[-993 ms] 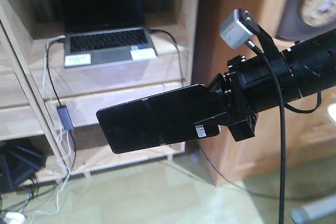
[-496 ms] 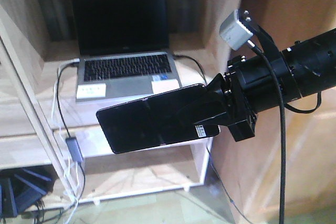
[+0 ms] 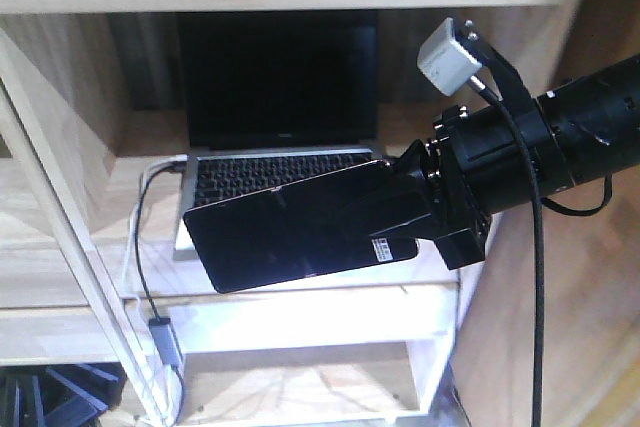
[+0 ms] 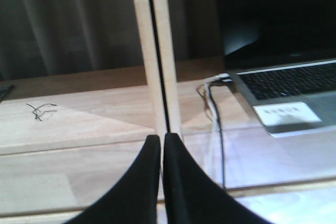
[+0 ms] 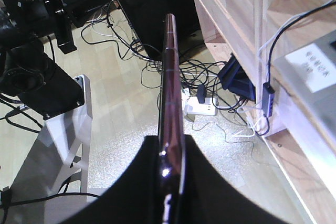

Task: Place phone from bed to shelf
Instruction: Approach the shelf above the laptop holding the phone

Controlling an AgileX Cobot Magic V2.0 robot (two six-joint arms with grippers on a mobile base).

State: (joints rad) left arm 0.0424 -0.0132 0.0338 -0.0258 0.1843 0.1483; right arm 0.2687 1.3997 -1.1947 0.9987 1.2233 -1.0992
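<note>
One glossy black phone [image 3: 290, 232], white barcode sticker [image 3: 392, 247], clamped between right fingers [image 3: 400, 209], left fingers [image 4: 136, 187] pressed together

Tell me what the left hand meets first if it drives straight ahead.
Probably the shelf upright, standing dead ahead of the shut left hand; the laptop sits off to the right. How far off is unclear.

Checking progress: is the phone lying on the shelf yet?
No, the right gripper holds the phone in the air before the shelf.
</note>
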